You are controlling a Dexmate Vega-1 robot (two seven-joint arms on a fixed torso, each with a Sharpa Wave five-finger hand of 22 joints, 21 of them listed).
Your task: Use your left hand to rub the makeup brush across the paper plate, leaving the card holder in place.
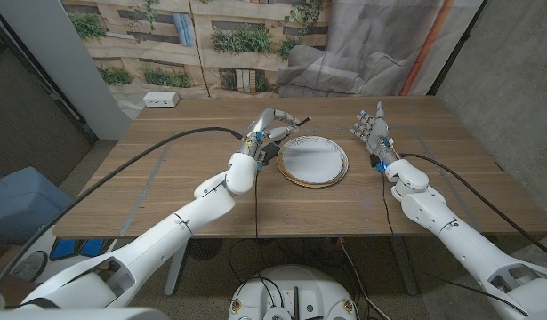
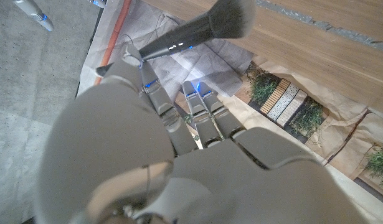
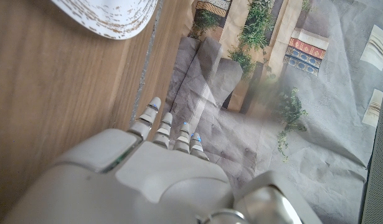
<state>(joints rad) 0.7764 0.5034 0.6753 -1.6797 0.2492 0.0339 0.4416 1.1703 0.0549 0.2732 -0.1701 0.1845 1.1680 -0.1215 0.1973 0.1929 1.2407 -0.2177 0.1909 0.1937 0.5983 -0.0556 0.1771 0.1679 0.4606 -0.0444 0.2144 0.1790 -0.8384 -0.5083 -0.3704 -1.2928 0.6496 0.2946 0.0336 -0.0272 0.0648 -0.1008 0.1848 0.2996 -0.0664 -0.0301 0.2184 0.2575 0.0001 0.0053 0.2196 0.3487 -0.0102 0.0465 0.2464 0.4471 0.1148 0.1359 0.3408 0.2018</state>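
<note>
Left hand [image 1: 266, 133] is pinching the makeup brush [image 2: 197, 30] just left of the paper plate [image 1: 314, 161] at table centre, bristles needing to be dipped onto the plate and swept lightly, while the right hand [image 1: 373, 133] is waiting with fingers spread, holding nothing.

A wooden table [image 1: 211, 178] is standing in front of a printed backdrop [image 1: 166, 40] that is showing stone walls and green plants. A small white box [image 1: 161, 100] is lying on the table at its far left corner. Grey sheeting [image 1: 380, 44] is hanging behind the table's far right part, with an orange strip [image 1: 430, 44] running down it. A bare concrete wall [image 1: 513, 80] is rising on the right. Black cables [image 1: 104, 191] are trailing across the tabletop.
</note>
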